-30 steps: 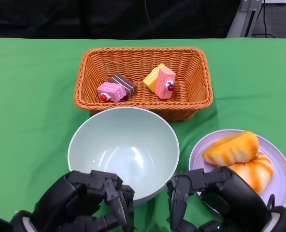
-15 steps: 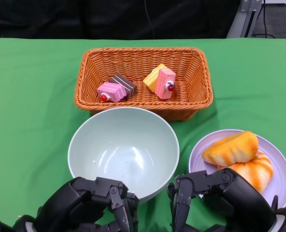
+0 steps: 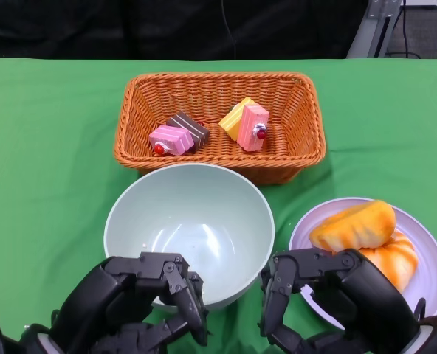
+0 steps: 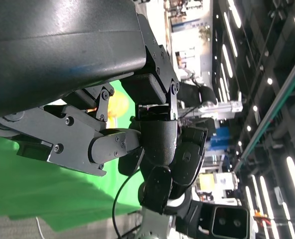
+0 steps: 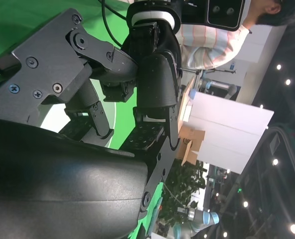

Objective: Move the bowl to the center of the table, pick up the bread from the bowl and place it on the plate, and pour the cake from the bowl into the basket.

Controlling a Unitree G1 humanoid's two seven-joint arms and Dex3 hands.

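Left hand [image 3: 133,302] is seen below the near rim of the pale green round bowl [image 3: 189,230], fingers curled inward, nothing held; contact with the rim cannot be told. Right hand [image 3: 329,302] is placed at the bowl's near right, fingers also curled in, nothing gripped, partly overlapping the lilac round plate [image 3: 425,284]. The plate is set right of the bowl, with two orange glazed bread pieces [image 3: 362,236] stacked on it. No food is seen in the bowl. The brown woven rectangular basket [image 3: 218,92] is located just behind the bowl, with pink, brown and yellow cake slices [image 3: 204,127] inside.
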